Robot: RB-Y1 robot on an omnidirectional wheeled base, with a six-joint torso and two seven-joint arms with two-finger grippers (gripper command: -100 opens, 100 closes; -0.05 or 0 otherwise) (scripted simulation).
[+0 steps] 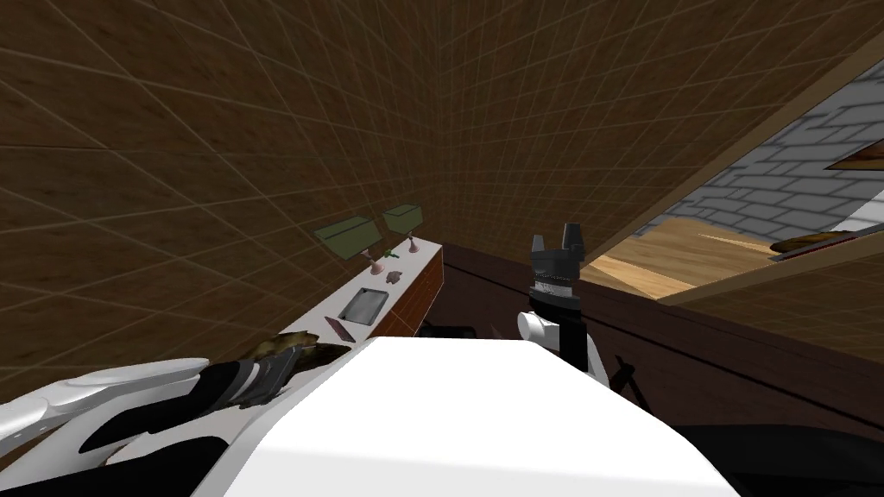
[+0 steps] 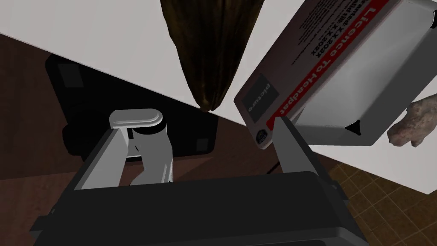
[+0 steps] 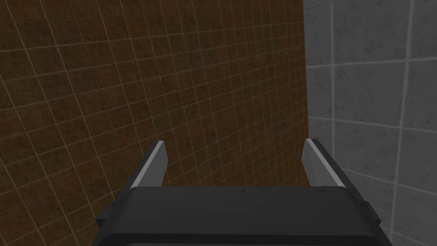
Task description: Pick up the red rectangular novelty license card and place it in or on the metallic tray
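The licence card (image 2: 298,77), grey with a red band and white lettering, lies on the white counter (image 2: 106,38) right against the grey metallic tray (image 2: 367,98). In the head view the card (image 1: 338,329) is a thin dark red strip just in front of the tray (image 1: 364,304). My left gripper (image 2: 200,124) is open at the counter's edge. One of its fingertips (image 2: 285,128) is at the card's near corner, and the card is not between the fingers. From the head view, the left gripper (image 1: 289,358) sits low beside the counter. My right gripper (image 1: 557,237) is raised and open (image 3: 234,145).
A dark brown crumpled thing (image 2: 209,51) lies on the counter beside the card. A small rock-like lump (image 2: 412,124) sits past the tray. Two green-shaded lamps (image 1: 350,235) stand at the counter's far end. Brown tiled walls close in on the left and ahead.
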